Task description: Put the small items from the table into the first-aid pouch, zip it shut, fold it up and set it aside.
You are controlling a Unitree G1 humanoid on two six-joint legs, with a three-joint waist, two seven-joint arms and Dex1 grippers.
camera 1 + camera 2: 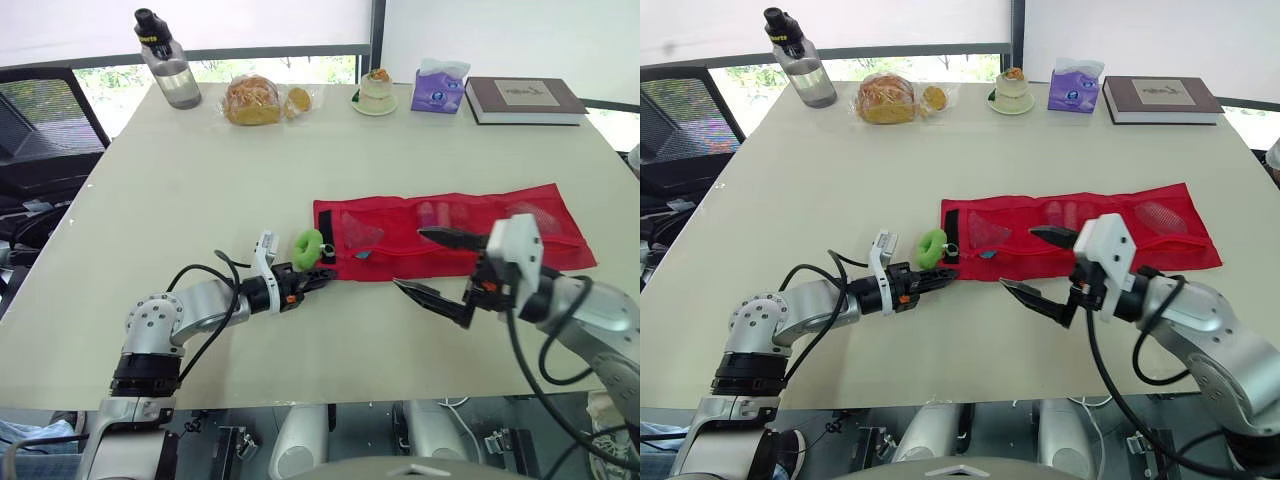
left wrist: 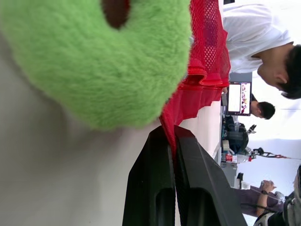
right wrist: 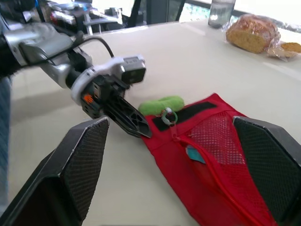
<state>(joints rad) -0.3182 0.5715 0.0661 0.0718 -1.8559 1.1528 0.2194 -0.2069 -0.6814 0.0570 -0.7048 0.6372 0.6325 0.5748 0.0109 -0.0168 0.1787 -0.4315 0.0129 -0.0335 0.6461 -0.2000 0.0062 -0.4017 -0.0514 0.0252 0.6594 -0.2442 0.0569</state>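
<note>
As our left gripper (image 1: 325,273) pinches shut on the near left corner of the red mesh pouch (image 1: 450,235), our right gripper (image 1: 410,258) hangs high above the pouch's near edge. Its fingers are spread wide and hold nothing. The pouch lies unfolded and flat on the worktop (image 1: 200,180), right of centre. A fluffy green ring (image 1: 307,244) rests against the pouch's left end, just beside our left gripper and outside the pockets. We see a small blue piece (image 3: 194,154) through the mesh near that end. Along the worktop's far edge, well apart from the pouch, stand a bottle (image 1: 168,62), bagged bread (image 1: 252,101), a tissue pack (image 1: 438,87) and a book (image 1: 524,100).
</note>
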